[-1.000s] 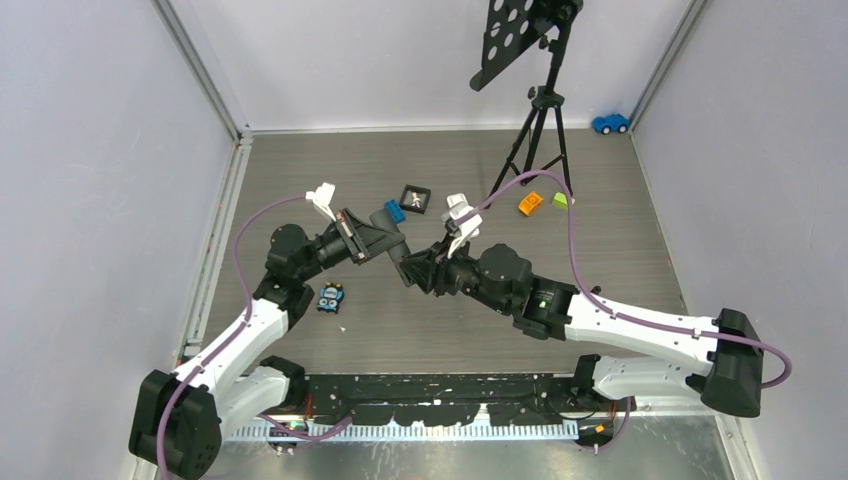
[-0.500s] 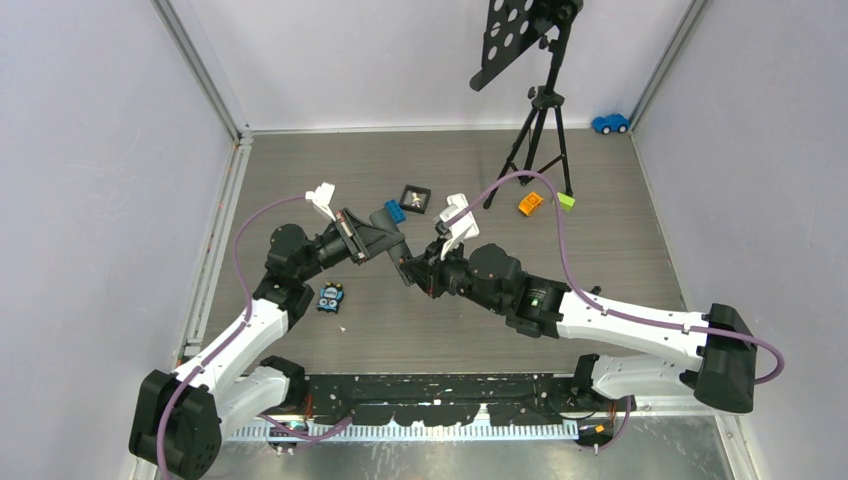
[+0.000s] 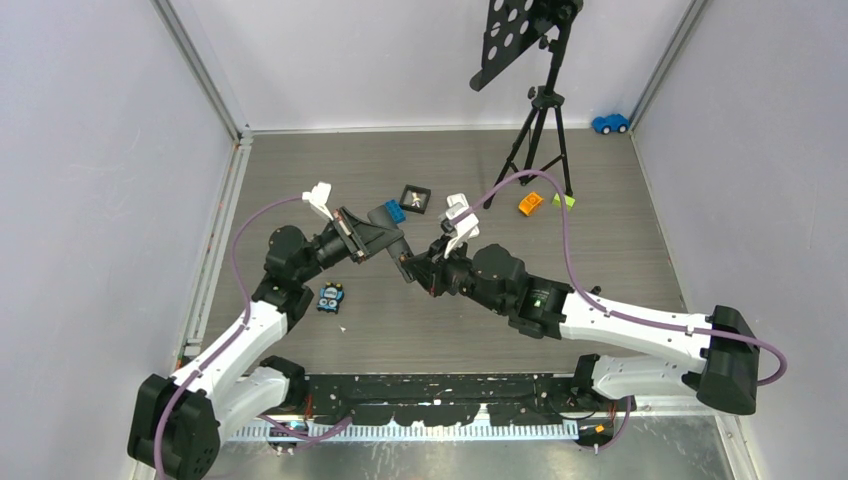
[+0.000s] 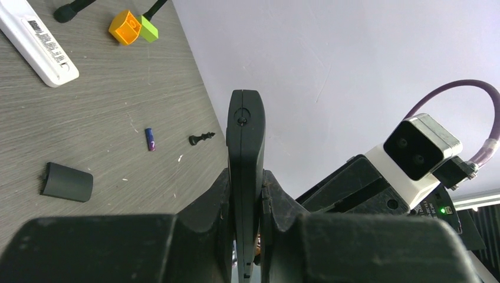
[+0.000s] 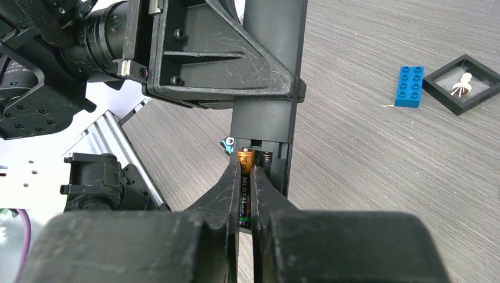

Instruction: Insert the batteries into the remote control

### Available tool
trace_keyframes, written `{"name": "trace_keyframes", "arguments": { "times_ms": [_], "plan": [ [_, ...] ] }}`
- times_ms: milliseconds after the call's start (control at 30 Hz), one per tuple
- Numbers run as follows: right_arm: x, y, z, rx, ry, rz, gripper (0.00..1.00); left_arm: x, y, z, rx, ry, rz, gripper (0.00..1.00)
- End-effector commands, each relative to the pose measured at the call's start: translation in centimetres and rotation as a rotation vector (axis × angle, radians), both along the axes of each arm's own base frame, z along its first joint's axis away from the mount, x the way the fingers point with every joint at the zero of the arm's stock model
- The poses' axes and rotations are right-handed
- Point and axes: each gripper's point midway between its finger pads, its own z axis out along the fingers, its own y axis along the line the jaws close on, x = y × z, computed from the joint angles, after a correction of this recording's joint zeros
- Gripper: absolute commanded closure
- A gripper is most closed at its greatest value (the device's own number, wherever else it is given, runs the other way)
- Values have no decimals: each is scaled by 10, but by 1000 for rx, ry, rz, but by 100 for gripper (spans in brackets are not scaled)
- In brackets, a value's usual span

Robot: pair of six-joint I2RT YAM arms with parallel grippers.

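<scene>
My left gripper [image 4: 246,191] is shut on the black remote control [image 4: 246,132] and holds it on edge above the table. In the right wrist view the remote control [image 5: 274,65] hangs with its open battery compartment [image 5: 270,154] facing my right gripper [image 5: 246,177]. That gripper is shut with nothing between its fingers, its tips against a dark battery [image 5: 246,160] with a copper-coloured end, which lies in the compartment beside a spring. A purple-blue battery [image 4: 151,139] lies on the table. In the top view the two grippers, left [image 3: 378,238] and right [image 3: 412,268], meet at mid-table.
A grey curved cover [image 4: 66,181], a white remote [image 4: 35,41], a small black piece [image 4: 200,138] and orange [image 4: 125,28] and green [image 4: 149,28] blocks lie on the table. A blue brick [image 5: 408,86], a black frame [image 5: 466,84] and a tripod [image 3: 540,130] stand further back.
My right gripper's jaws have closed with nothing between them, and the right arm has barely moved. The left arm has barely moved.
</scene>
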Motion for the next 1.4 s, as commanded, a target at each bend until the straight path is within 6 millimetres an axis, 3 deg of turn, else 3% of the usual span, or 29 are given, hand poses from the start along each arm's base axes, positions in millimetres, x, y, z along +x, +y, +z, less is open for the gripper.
{"name": "trace_keyframes", "arguments": {
  "times_ms": [0, 467, 1100, 1200, 1367],
  "plan": [
    [-8, -7, -16, -32, 34, 11, 100, 2, 7, 50, -93, -140, 52, 100],
    [-17, -8, -62, -193, 97, 64, 100, 6, 10, 77, -178, -161, 65, 100],
    [-24, -22, -135, -501, 289, 46, 100, -4, 14, 110, -254, -189, 21, 100],
    [-17, -17, -130, -491, 271, 20, 94, -5, 14, 110, -274, -175, 7, 100],
    [-2, -7, -98, -390, 189, -20, 83, -5, 15, 98, -272, -142, 7, 100]
  ]
}}
